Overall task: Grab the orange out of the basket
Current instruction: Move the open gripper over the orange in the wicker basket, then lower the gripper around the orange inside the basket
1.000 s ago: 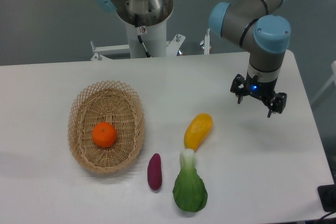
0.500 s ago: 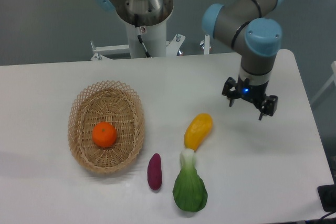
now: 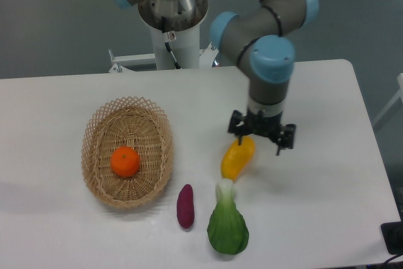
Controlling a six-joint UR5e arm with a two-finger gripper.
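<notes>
The orange (image 3: 125, 161) lies in the middle of the basket (image 3: 101, 131), at centre-left of the frame, with nothing touching it. The gripper (image 3: 262, 138) hangs right of centre, well apart from the basket, its two fingers spread and holding nothing.

The main danger, as I judge it, is the yellow fruit (image 3: 237, 158) lying just under the gripper: its colour is close to the orange's, and a descent here would close on the wrong thing or knock it across the table (image 3: 315, 218). A low sweep to the left could also push it along. At the basket, the woven rim stands higher than the bottom, so a finger coming in off-centre might catch the wicker and drag or tip it. The orange is round and smooth and could roll aside from a pinch that is not centred.

Counted: one orange, one basket, one yellow fruit, one purple vegetable (image 3: 185, 205), one leafy green vegetable (image 3: 227, 228), one gripper.
</notes>
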